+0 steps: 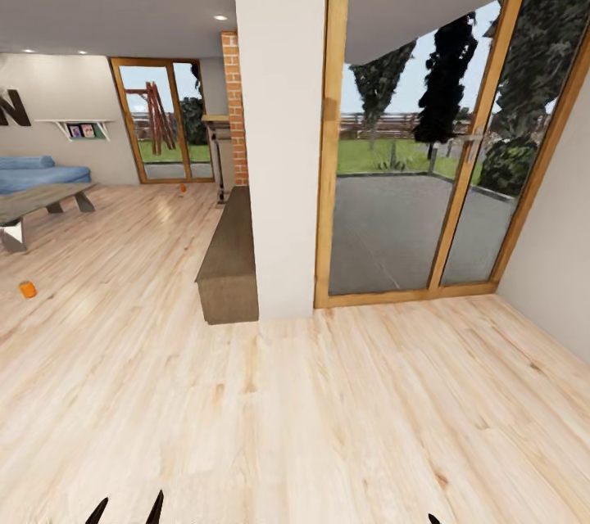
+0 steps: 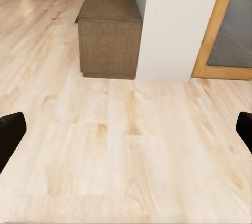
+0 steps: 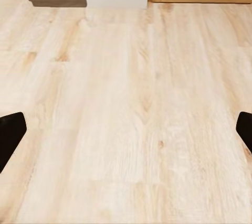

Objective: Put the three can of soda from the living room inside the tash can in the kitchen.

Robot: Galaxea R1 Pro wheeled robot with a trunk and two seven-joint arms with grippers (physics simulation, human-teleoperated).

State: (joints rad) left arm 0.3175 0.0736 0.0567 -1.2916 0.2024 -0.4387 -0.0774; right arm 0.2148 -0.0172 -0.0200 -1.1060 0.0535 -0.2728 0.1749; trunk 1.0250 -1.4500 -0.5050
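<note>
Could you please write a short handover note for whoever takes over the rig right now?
Left gripper: open, empty, over bare wood floor.
Right gripper: open, empty, also over the floor.
Robot faces the white pillar and glass doors in the living room.
One orange can stands on the floor at the far left, near the coffee table. A small orange object, possibly a second can, sits farther back near the brick fireplace; too small to confirm.
Done: no can is held.
Left: turn left, pick up the cans, carry them to the kitchen bin.
</note>
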